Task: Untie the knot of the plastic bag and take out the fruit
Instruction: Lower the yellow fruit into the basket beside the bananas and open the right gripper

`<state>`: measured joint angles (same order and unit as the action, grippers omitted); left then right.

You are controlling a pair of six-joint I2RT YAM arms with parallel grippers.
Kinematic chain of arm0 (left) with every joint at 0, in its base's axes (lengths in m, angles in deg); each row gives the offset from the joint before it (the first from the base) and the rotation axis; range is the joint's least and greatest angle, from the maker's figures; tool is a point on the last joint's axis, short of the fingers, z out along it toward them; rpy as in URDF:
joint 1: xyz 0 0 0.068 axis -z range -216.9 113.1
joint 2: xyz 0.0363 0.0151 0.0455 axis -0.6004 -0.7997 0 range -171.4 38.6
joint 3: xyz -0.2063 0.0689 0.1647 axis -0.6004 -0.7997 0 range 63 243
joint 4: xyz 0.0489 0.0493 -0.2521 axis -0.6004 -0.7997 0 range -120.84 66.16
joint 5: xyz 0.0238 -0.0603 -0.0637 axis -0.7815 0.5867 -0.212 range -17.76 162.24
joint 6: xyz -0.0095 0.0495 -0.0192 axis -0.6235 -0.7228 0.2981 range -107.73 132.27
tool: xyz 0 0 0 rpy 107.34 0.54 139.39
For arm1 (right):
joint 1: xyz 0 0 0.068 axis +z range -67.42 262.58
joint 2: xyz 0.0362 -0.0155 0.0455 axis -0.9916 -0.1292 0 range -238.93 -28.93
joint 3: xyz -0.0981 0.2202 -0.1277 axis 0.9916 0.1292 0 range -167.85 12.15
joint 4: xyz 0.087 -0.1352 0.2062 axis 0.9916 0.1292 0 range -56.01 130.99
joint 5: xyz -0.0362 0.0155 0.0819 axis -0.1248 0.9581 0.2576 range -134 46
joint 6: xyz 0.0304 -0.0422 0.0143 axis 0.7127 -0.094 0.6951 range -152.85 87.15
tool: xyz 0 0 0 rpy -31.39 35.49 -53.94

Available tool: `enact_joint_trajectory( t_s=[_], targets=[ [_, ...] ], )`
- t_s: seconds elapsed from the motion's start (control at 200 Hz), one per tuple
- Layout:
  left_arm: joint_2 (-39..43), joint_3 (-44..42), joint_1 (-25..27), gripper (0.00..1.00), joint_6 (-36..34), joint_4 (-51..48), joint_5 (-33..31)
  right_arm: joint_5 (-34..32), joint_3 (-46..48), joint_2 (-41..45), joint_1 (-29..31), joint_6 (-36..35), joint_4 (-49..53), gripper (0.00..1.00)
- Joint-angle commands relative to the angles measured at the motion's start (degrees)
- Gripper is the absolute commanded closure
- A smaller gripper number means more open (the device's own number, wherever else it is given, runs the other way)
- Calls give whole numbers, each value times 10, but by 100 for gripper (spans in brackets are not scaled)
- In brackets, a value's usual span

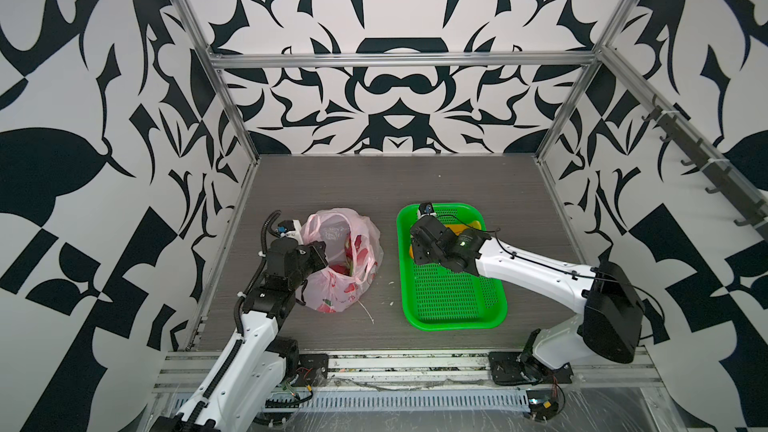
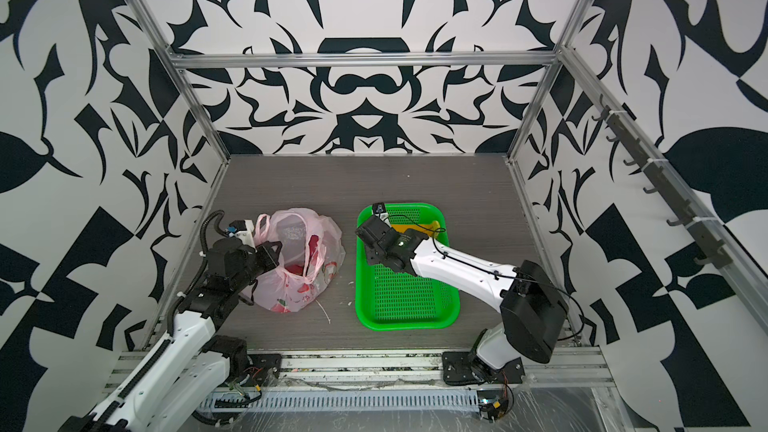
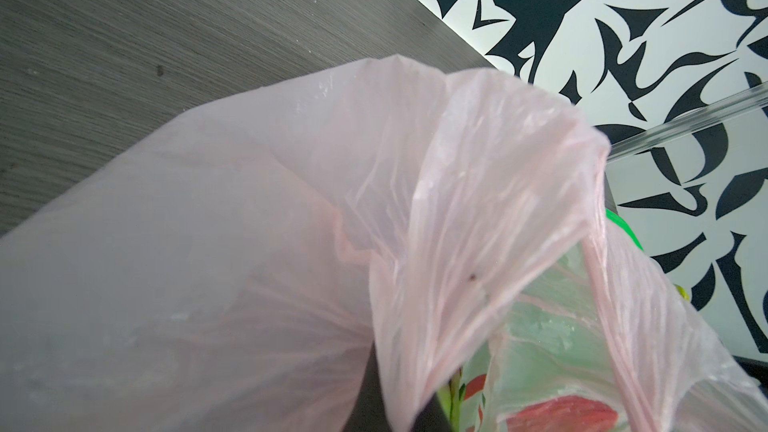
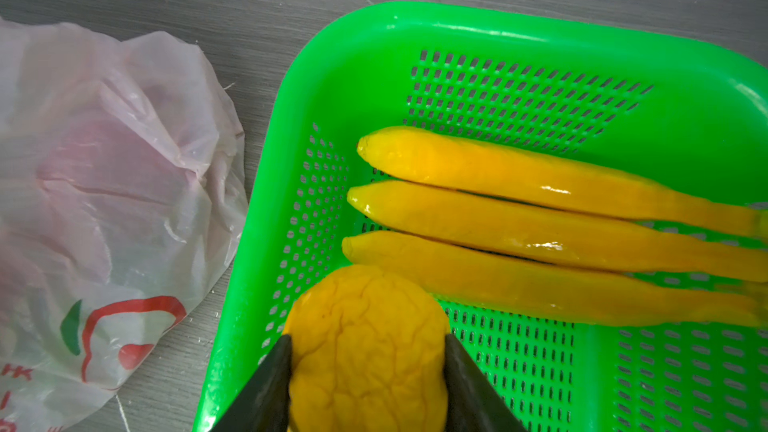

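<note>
The pale pink plastic bag point(image 1: 332, 297) point(image 2: 286, 292) point(image 4: 104, 201) stands left of centre with its mouth open and its handle loops point(image 1: 360, 261) apart; no knot is in view. My left gripper point(image 1: 318, 254) point(image 2: 272, 253) point(image 3: 399, 409) is shut on the bag's near rim film point(image 3: 415, 284). A magenta fruit with green tips point(image 1: 344, 270) lies inside. My right gripper point(image 1: 415, 252) point(image 4: 368, 351) is shut on the bumpy orange citrus point(image 4: 365, 326) low over the green basket. Yellow bananas point(image 4: 540, 222) point(image 1: 465, 226) lie in the basket's far end.
The green perforated basket point(image 1: 457, 322) point(image 2: 407, 324) point(image 4: 374, 35) sits right of the bag, a narrow strip of grey table between them. A thin white string scrap point(image 1: 366, 311) lies by the bag's front. Metal frame posts and patterned walls close three sides.
</note>
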<state>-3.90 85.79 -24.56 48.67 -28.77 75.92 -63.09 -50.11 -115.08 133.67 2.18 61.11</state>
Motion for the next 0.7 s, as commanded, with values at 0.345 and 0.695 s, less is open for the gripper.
enact_joint_trajectory(
  t_s=[0.345, 0.695],
  targets=[
    [3, 11, -1, 100, -4, 9, 1, 13, 27, -21, 2, 40, -44, 66],
    [2, 8, -1, 100, -4, 13, -2, 15, 44, -30, 3, 51, -49, 66]
  ],
)
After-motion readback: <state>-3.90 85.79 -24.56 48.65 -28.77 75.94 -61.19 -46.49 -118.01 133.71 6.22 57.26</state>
